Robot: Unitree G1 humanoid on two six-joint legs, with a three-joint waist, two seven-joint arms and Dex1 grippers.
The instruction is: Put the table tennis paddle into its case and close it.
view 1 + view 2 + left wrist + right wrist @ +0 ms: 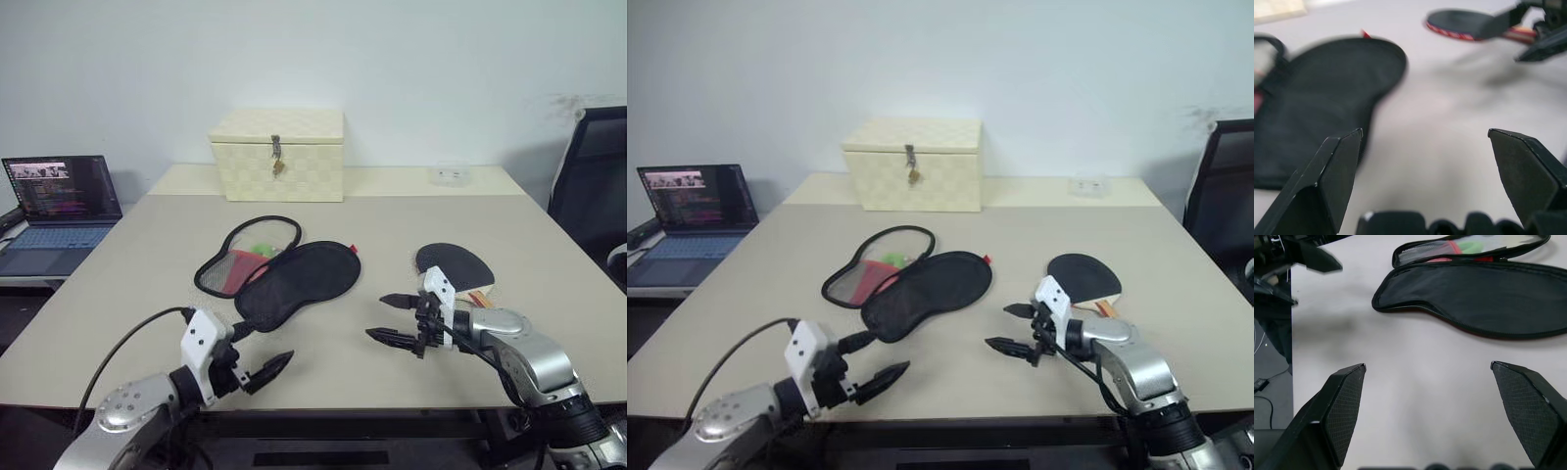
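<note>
Hiding paddle handle (479, 290): right gripper (400, 318)

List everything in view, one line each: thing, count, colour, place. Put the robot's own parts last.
case: 1, black fabric with red and mesh inside, unzipped and spread open, middle of the table.
table tennis paddle: 1, black face, light handle with red trim, flat on the table to the right of the case.
woven box: 1, cream, latched, far side of the table.
small clear container: 1, far right of the table.
laptop: 1, dark, screen on, side surface to the left.
office chair: 1, black, right edge.
table: 1, beige.
left claw: 1, black, open, near the case's near end.
right claw: 1, black, open, by the paddle.
</note>
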